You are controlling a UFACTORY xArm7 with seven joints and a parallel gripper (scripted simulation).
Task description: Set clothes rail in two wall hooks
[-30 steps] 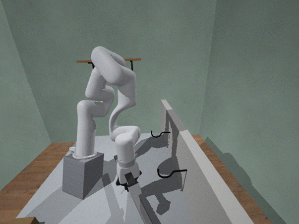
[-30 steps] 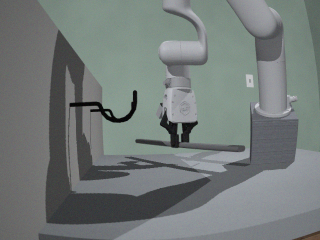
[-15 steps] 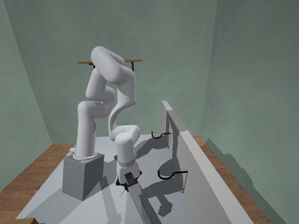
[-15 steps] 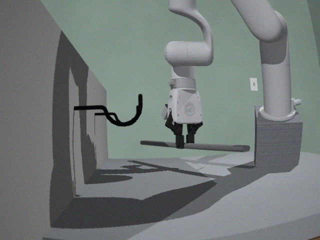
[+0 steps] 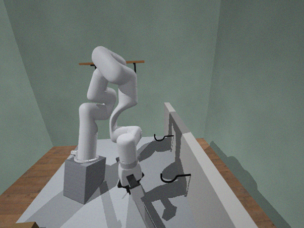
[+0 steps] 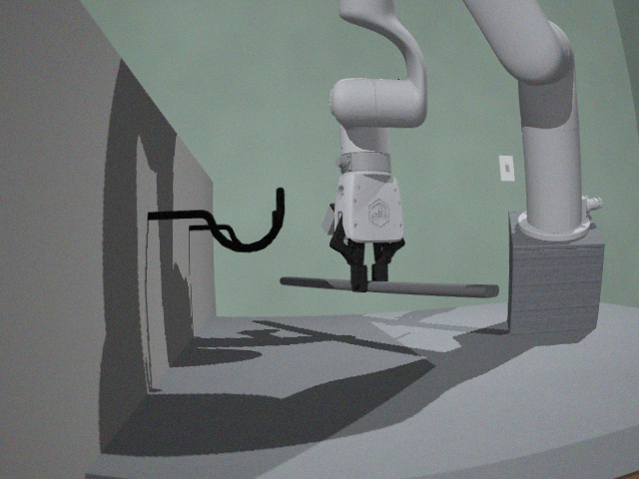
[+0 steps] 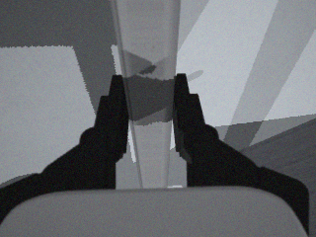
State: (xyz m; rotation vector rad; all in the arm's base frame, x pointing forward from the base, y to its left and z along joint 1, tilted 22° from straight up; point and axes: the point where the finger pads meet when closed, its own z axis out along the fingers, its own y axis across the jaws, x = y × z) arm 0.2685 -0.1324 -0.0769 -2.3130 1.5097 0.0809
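While the grey cylindrical clothes rail [image 6: 422, 288] is clamped in the narrowly parted gripper [image 6: 367, 282], it should be kept level and raised above the black curved wall hooks [image 6: 248, 238] at the tabletop's wall edge.

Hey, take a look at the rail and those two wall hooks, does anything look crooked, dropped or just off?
Nothing stands out. The pincer is shut on the clothes rail, which hangs nearly level above the table, below and apart from the two empty hooks on the wall.

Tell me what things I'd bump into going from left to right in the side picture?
Grey wall → black hooks → gripper holding the clothes rail → grey block under the arm.
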